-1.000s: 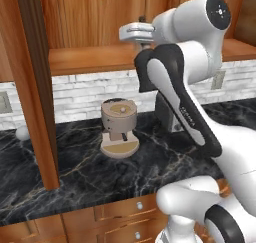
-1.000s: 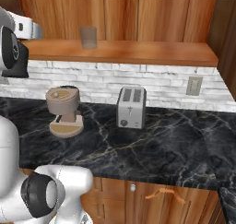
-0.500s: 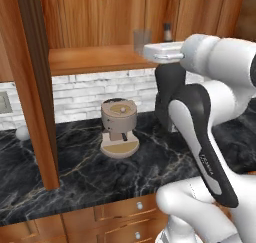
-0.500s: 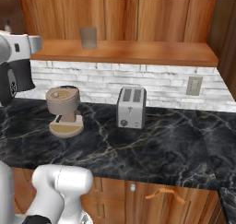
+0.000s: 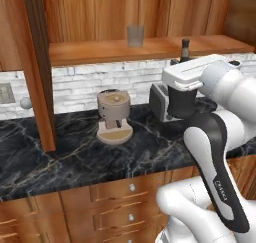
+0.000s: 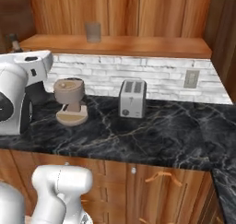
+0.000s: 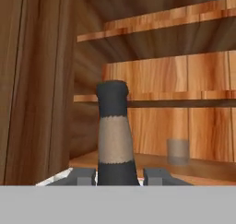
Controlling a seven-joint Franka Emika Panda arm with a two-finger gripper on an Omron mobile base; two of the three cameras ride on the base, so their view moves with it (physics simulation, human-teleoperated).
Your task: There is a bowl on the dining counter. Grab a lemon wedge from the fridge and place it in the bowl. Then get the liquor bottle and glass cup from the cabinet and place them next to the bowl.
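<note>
The liquor bottle (image 7: 114,140), dark with a tan band on its neck, stands upright between my fingertips, and my gripper (image 7: 119,176) is shut on its body. In the left base view the bottle's dark top (image 5: 185,46) pokes up behind my white hand, in front of the right end of the wooden cabinet shelf (image 5: 100,51). The right base view shows the bottle (image 6: 14,43) at the far left, above my hand. The glass cup (image 5: 135,36) stands upright on the shelf, left of the bottle; it is also in the right base view (image 6: 93,32) and the hand view (image 7: 178,152).
On the black marble counter (image 5: 75,157) stand a tan coffee machine (image 5: 114,116) and a silver toaster (image 6: 132,97). An open wooden cabinet door (image 5: 37,67) juts out at the left. A wall outlet (image 6: 189,79) sits on the white brick backsplash.
My arm has swung to the right along the shelf, carrying the bottle with it, and the hand now sits lower. The glass cup has stayed put.
</note>
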